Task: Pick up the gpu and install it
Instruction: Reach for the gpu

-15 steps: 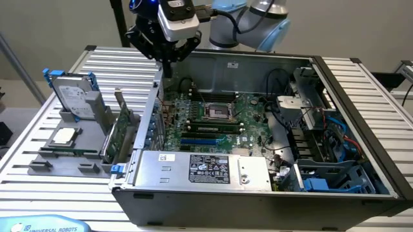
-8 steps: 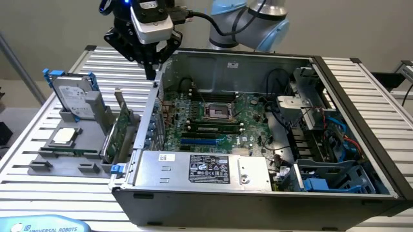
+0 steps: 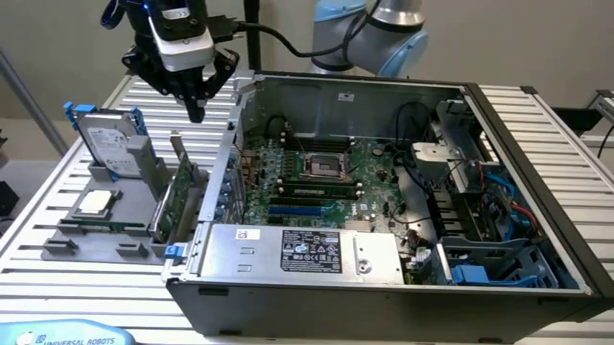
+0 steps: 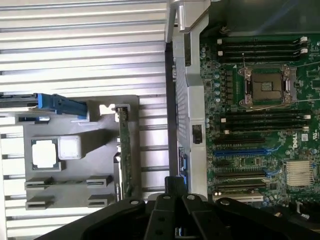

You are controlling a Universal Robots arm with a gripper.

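Black and pinched to a single point, the gripper (image 3: 197, 109) on the pale blue and silver robot arm (image 3: 384, 36) hangs with its jaws shut and nothing between them. In the exterior view it is in the air above the far end of the grey plastic parts holder (image 3: 106, 233), close to the outer wall of the open dark computer case (image 3: 384, 295), touching neither.

The gpu (image 3: 180, 198), a thin green circuit card with a silver metal bracket at one end, stands on its long edge in a slot of the holder, on the side closest to the case and just beside the case wall. Its bracket end is the end nearer the gripper, which is above it and apart from it. In the wrist view the gpu (image 4: 124, 155) appears edge-on as a narrow green strip, with the dark gripper (image 4: 174, 186) near it, toward the case.

On the same holder, a silver hard drive with blue rails (image 3: 108, 144) stands upright at the exterior view's left of the card, and a small square silver processor chip (image 3: 96, 203) lies flat. Inside the case the green motherboard (image 3: 369, 162) lies exposed with its square processor socket (image 3: 321, 165), and a silver labelled power supply box (image 3: 307, 250) sits along the near wall. Everything rests on a ribbed aluminium table (image 3: 576, 144).
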